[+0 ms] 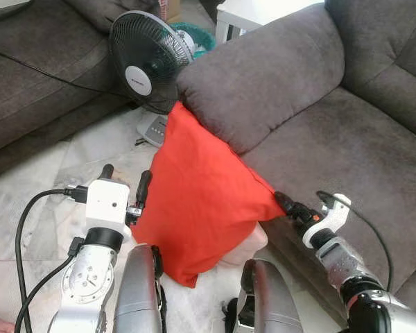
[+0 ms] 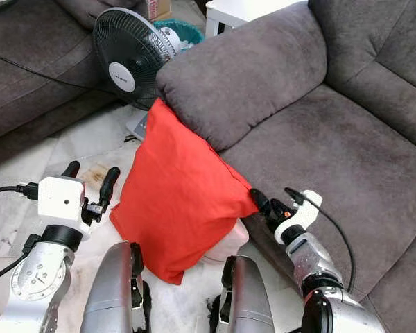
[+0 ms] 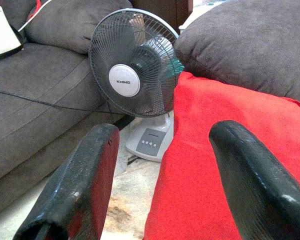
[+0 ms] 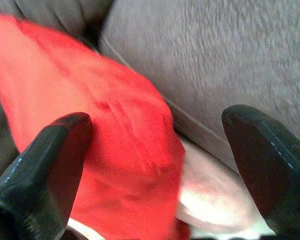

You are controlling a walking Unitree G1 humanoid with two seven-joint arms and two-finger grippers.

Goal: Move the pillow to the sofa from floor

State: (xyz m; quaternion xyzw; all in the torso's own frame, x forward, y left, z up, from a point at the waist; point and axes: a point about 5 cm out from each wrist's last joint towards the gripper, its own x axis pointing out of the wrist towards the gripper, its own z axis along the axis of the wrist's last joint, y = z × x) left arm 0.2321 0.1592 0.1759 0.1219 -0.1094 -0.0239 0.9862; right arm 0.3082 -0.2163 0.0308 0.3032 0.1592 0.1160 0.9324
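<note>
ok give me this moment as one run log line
red pillow: leaning on sofa front, bottom corner on floor | left end effector: open, beside pillow | right end effector: open, at pillow's corner | fan: behind pillow

Home living room, pretty clearly. Big grey fabric sofa (image 1: pixel 347 139) with fat padded armrest, second grey sofa (image 1: pixel 35 76) across from it. Pale marble-look tile floor (image 1: pixel 48 208) between them. Black standing fan (image 1: pixel 149 66) with white base parked on floor in gap between sofas. Red pillow (image 1: pixel 201 198) leaning against sofa front. White side table (image 1: pixel 253 17) at back.
</note>
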